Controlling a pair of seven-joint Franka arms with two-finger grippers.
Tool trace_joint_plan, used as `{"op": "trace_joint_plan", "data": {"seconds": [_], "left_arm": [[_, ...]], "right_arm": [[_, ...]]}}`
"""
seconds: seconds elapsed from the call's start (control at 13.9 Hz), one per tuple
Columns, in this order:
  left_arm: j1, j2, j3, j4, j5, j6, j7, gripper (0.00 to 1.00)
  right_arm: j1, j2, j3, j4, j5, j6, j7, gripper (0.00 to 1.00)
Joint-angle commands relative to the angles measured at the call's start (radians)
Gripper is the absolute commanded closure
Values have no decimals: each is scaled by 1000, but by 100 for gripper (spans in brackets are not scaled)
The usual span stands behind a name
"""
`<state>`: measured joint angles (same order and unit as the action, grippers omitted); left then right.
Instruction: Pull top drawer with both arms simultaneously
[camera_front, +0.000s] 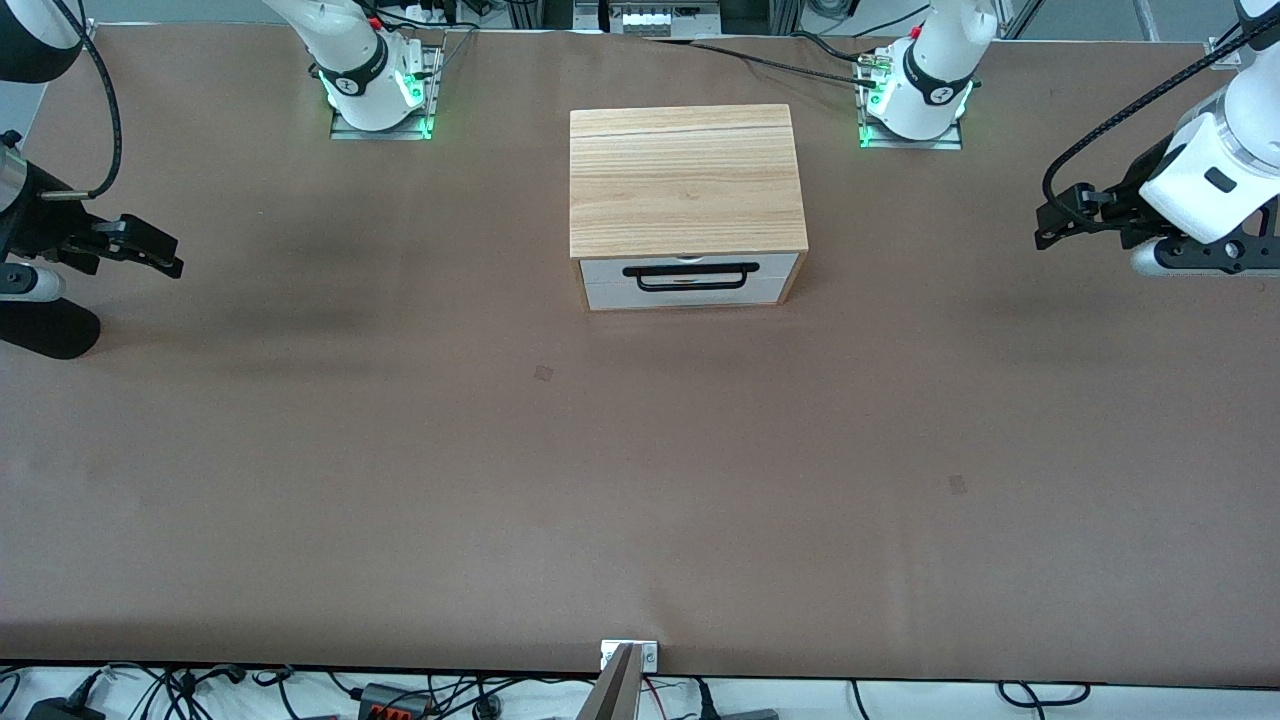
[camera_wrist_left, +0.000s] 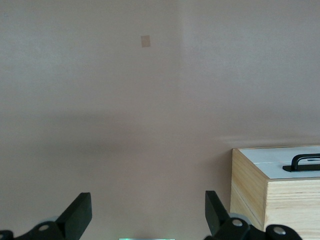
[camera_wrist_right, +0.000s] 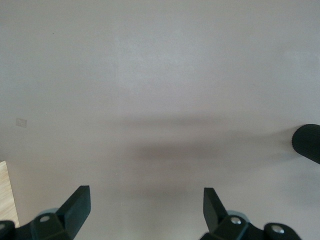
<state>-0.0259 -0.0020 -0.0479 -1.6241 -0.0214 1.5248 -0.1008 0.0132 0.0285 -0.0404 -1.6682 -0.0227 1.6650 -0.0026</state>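
A light-wood cabinet (camera_front: 688, 180) stands mid-table, toward the arms' bases. Its top drawer (camera_front: 610, 268) is shut; the white front faces the front camera and carries a long black bar handle (camera_front: 690, 275). My left gripper (camera_front: 1043, 228) is open and empty, up in the air near the left arm's end of the table, well apart from the cabinet. In the left wrist view the gripper (camera_wrist_left: 148, 215) has the cabinet (camera_wrist_left: 272, 192) and handle (camera_wrist_left: 305, 162) off to one side. My right gripper (camera_front: 165, 252) is open and empty at the right arm's end; in its wrist view (camera_wrist_right: 146, 205) only bare table lies between the fingers.
The brown table (camera_front: 640, 480) carries two small square marks (camera_front: 543, 373) (camera_front: 957, 484). The arm bases (camera_front: 380, 90) (camera_front: 915, 100) stand beside the cabinet's back corners. A black rounded part (camera_front: 50, 330) sits under the right arm and shows in its wrist view (camera_wrist_right: 307, 142).
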Motion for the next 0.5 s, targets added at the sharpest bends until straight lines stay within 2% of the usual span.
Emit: {"op": "trace_joint_plan", "data": {"seconds": [0.0, 0.43], "left_arm": [[4, 14, -4, 36, 18, -26, -1, 0], [4, 14, -3, 36, 20, -26, -2, 0]], "right_arm": [[-4, -27, 7, -19, -14, -5, -13, 0], [-4, -27, 7, -19, -14, -1, -13, 0]]}}
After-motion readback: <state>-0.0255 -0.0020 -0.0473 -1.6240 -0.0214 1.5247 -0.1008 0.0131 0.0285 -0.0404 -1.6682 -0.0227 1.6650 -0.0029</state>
